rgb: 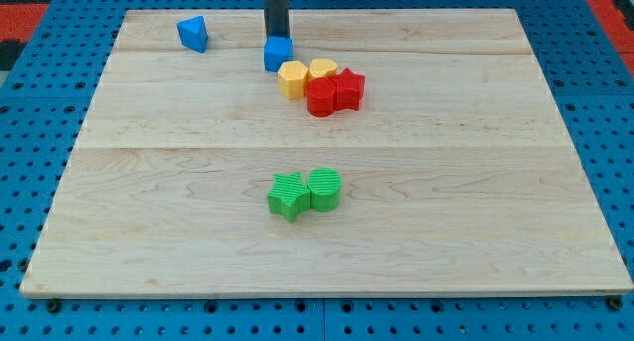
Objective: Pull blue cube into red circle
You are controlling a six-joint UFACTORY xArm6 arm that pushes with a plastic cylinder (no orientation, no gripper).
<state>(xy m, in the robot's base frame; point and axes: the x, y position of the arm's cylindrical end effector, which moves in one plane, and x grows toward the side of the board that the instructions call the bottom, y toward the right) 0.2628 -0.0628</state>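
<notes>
- Presently, the tip (pixel 277 37) is seen touching the blue cube's (pixel 277 55) top side; no hand is fitted, so none can be reported.
- From the cube, the red circle (pixel 321 97) lies toward the view's lower right, nearby on the tabletop (pixel 178 232).
- A push that way is judged needed.

A straight, smooth, dark grey rod ending at my tip (pixel 277 38).

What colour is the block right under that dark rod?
Blue: the blue cube, just below my tip, in the camera view.
</notes>
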